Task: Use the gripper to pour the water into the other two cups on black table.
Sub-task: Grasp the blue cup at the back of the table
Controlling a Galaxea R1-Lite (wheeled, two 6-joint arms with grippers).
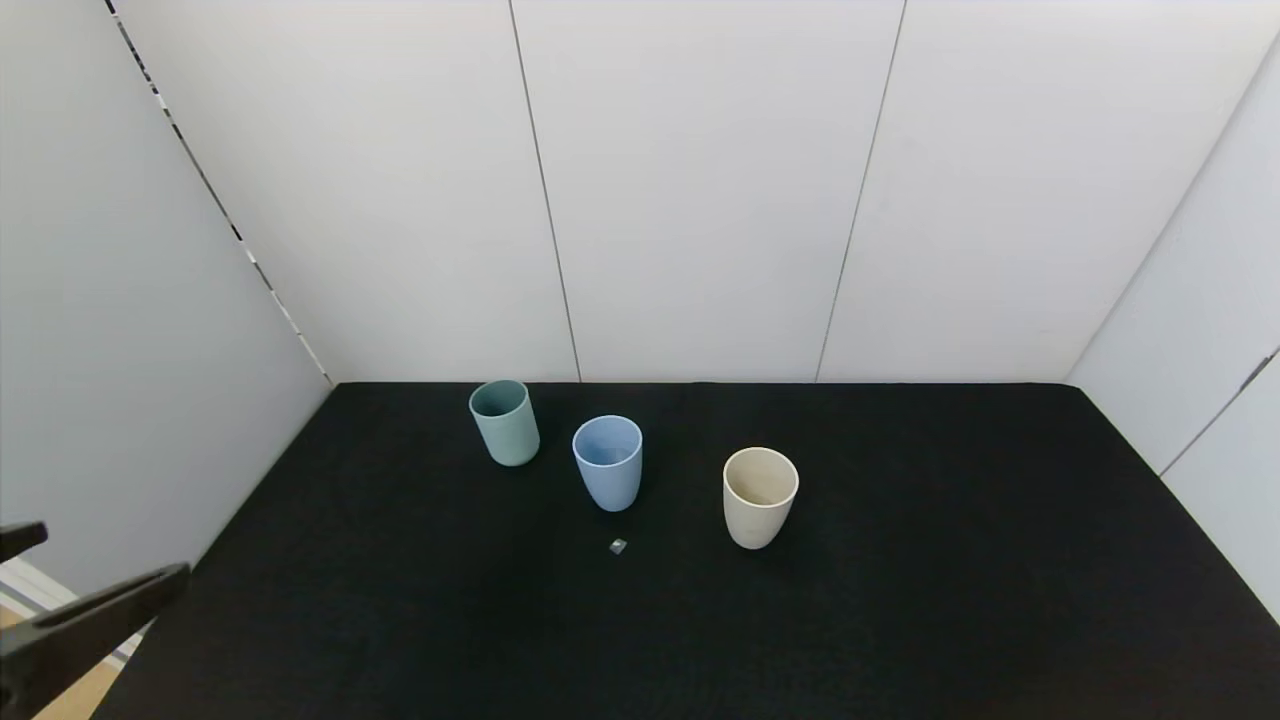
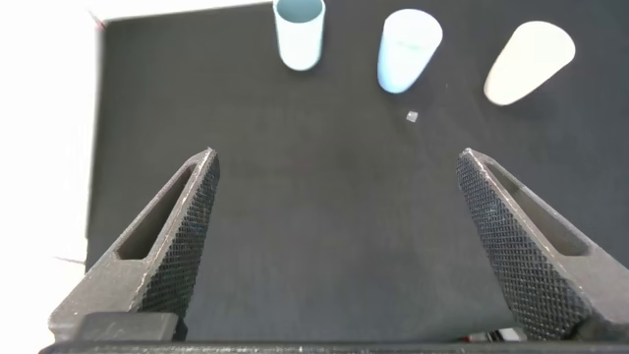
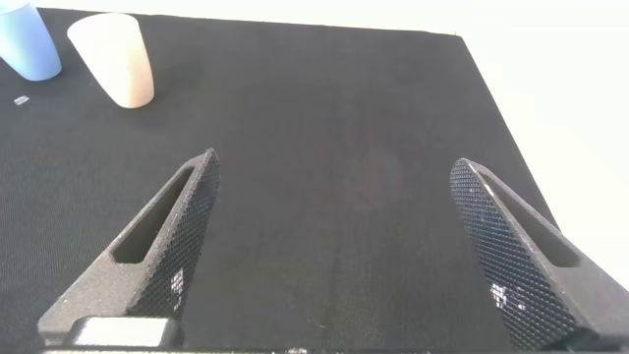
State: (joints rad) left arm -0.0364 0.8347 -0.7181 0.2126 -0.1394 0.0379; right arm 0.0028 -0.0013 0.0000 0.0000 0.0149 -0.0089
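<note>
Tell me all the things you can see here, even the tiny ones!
Green cup: one, sage green, upright at the back left of the table.
Blue cup: one, light blue, upright in the middle, between the other two cups.
Cream cup: one, cream-beige, upright to the right, nearest the front.
Tiny piece: one, small and pale, lying just in front of the blue cup; too small to tell what it is.
Table: one, black, cloth-like, under all the cups.
Walls: white panels behind and at both sides.
Left tool: one, black, open, beyond the table's front left corner.
Right tool: one, black, open, above the table's right part.
</note>
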